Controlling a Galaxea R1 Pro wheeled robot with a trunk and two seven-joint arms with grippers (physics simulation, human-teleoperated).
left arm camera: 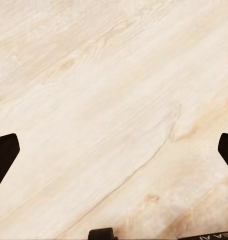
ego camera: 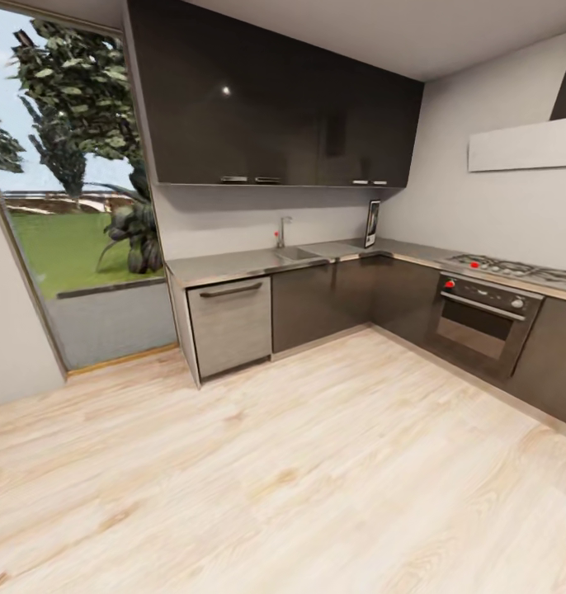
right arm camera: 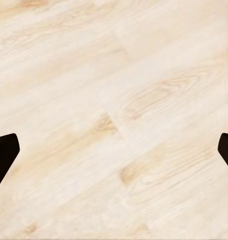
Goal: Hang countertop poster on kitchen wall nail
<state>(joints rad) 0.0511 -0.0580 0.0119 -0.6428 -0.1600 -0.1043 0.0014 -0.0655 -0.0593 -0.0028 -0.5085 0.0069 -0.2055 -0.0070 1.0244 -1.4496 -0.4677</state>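
floor [ego camera: 283, 478]: pale wood planks, nearest of all, running from the robot's side up to the cabinet fronts.
left hand [left arm camera: 114, 150]: fingers wide apart, each dark tip at an opposite edge of its wrist view, nothing between them but planks.
right hand [right arm camera: 114, 150]: spread wide the same way, holding nothing, over bare floor.
dishwasher [ego camera: 231, 323]: steel front under the near end of the tabletop, beside the window [ego camera: 68, 190].
tabletop [ego camera: 233, 266]: grey steel, l-shaped, running from above the dishwasher to the far corner and then along the right wall.
sink [ego camera: 298, 253]: the one open basin, set in the tabletop past the dishwasher; i can't make out anything in it from here.
tap [ego camera: 281, 231]: upright just behind the sink.
poster [ego camera: 371, 223]: standing in the far corner of the tabletop, well past the sink, leaning against the wall.
hob [ego camera: 514, 270]: on the right run of the tabletop, beyond the poster's corner, with the oven [ego camera: 481, 318] under it.
wall nail: too small to find on the walls.
risk: the poster is thin and only propped, so a clumsy reach into that tight corner would likely tip it flat or knock it down.
risk: driving in too close could bump the cabinet fronts.
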